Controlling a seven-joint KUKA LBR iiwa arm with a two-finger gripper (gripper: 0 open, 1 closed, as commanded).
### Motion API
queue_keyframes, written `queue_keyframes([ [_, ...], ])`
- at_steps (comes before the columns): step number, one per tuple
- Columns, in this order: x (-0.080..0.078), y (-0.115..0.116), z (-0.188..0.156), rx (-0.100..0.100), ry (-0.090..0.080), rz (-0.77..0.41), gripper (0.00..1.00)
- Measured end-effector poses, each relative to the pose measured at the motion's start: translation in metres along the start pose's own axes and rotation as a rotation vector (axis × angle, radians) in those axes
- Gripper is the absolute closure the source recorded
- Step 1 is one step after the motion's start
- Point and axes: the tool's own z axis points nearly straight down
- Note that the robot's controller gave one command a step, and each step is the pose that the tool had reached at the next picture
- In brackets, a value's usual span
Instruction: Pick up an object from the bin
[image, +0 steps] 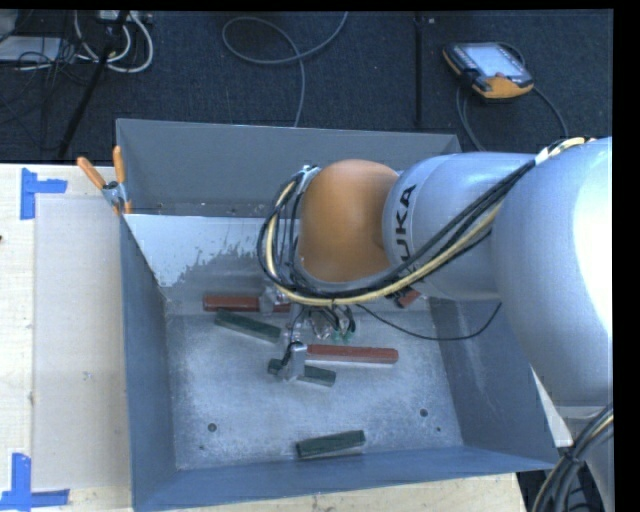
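Five slim bars are counted in the grey bin (150, 400), which is overhung by the arm's orange cover (340, 220). The long red-brown bar (352, 353) lies just right of the gripper (286, 366). A second red-brown bar (232, 301) and a dark green bar (245, 325) lie up and left of it, and a front green bar (330, 444) lies well below it. The short dark green block (320, 377) lies just beside the gripper, on its lower right, and is judged the likeliest pick. Whether the gripper is spread wide or drawn narrow cannot be told, and nothing is seen held. The grasp is best centred across the block's narrow width, so that the neighbouring long red-brown bar is not caught.
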Motion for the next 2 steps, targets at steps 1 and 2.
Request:
queue_keyframes([
  [1,-0.0005,0.0001,-0.0007,-0.001,-0.002,0.001,0.00],
  [2,0.0000,0.0001,-0.0001,-0.001,-0.004,0.001,0.00],
])
